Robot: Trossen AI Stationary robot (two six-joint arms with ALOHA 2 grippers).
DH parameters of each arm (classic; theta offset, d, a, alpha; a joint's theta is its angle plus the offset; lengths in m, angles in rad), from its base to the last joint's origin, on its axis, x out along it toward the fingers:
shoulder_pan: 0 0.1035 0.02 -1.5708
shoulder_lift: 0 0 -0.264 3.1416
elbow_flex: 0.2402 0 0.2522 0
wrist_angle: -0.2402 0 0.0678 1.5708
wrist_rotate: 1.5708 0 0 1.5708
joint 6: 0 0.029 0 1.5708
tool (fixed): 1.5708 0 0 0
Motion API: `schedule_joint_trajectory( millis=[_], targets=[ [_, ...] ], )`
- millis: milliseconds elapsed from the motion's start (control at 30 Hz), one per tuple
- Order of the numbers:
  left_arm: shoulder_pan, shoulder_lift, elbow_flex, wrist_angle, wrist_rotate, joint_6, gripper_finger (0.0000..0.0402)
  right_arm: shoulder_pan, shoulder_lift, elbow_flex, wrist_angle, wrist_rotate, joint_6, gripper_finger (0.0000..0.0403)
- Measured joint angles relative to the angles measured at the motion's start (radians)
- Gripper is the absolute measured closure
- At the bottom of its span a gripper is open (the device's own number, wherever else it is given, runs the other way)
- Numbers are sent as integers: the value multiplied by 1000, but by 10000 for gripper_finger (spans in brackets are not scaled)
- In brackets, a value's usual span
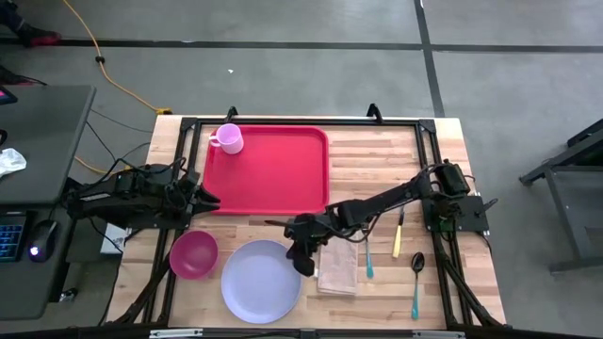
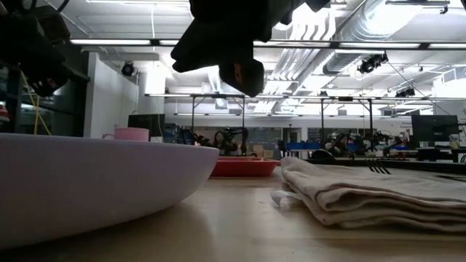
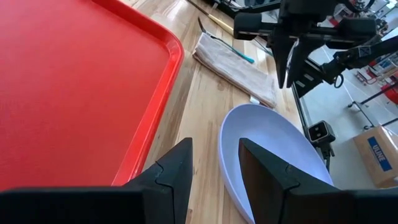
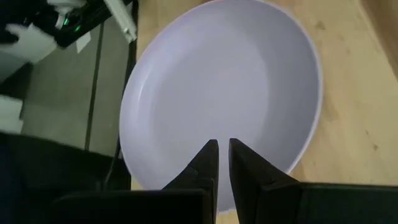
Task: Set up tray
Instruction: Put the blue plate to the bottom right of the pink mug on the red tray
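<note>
The red tray (image 1: 268, 174) was seen lying flat on the far left part of the wooden table (image 1: 377, 155), with a pink mug (image 1: 228, 138) standing in its far left corner. The left gripper (image 1: 209, 199) was held at the tray's near left edge, its jaws apart and empty. Nearer the front, a lavender plate (image 1: 259, 281) was flanked by a magenta bowl (image 1: 193, 254) and a folded beige napkin (image 1: 338, 267). The right gripper (image 1: 303, 262) was poised above the plate's rim, jaws together, nothing clamped. Cutlery (image 1: 396, 245) was laid beyond the napkin.
</note>
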Motion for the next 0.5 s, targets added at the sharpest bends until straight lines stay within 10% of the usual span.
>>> schedule_joint_trajectory(
  millis=[500],
  targets=[
    [0,0,0,-2,-3,-1,240,-6,0,8,46,25,-2,329]
  ],
)
